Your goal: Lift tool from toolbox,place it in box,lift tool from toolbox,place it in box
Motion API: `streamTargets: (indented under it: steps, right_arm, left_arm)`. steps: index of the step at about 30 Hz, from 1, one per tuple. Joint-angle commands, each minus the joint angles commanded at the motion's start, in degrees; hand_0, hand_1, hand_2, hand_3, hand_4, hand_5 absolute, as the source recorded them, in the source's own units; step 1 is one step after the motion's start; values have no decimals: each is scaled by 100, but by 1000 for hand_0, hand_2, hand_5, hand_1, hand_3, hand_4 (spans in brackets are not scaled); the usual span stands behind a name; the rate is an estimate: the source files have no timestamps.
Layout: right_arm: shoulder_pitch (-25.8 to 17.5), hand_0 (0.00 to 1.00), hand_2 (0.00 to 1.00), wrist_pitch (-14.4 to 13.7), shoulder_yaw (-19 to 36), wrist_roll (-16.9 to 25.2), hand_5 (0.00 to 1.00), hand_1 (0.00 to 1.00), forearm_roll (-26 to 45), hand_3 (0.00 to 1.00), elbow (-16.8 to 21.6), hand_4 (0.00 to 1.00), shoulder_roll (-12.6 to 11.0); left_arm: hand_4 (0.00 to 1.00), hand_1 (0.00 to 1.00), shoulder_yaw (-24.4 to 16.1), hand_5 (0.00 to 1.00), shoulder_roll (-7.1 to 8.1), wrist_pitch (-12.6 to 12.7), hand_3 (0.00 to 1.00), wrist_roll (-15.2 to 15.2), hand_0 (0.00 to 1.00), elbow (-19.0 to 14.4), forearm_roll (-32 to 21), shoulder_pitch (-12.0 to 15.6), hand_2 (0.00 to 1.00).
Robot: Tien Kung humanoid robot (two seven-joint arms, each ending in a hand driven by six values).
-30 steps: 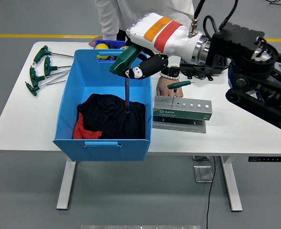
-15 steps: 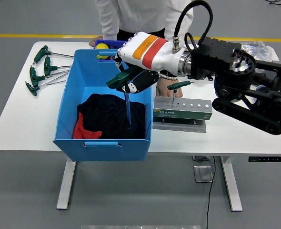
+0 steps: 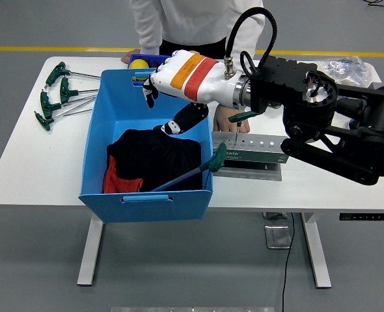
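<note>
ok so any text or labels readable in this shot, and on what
"SATA": green label on the front of the grey tool holder, with smaller print beside it too blurred to read.
Orange and red bands on the right hand: no readable text.
Control panel under the table edge: markings too small to read.
Blue box: no print visible.

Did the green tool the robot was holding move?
Yes. The green tool has left the right hand and dropped into the blue box, lying slanted, handle against the box's right wall.
</note>
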Motion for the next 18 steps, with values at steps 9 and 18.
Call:
streamTargets:
  steps: [9, 18]
  right_arm:
    - [-80, 431, 607, 31, 137, 1, 594, 540, 52, 545, 30, 869, -73]
    - [-226, 474, 647, 168, 561, -24, 606, 567, 127, 571, 68, 892, -440]
  left_arm:
    - [721, 491, -67, 672, -8, 7, 685, 19, 494, 0, 82, 5, 504]
    - [722, 488, -187, 674, -12, 6, 683, 43, 490, 0, 193, 18, 501]
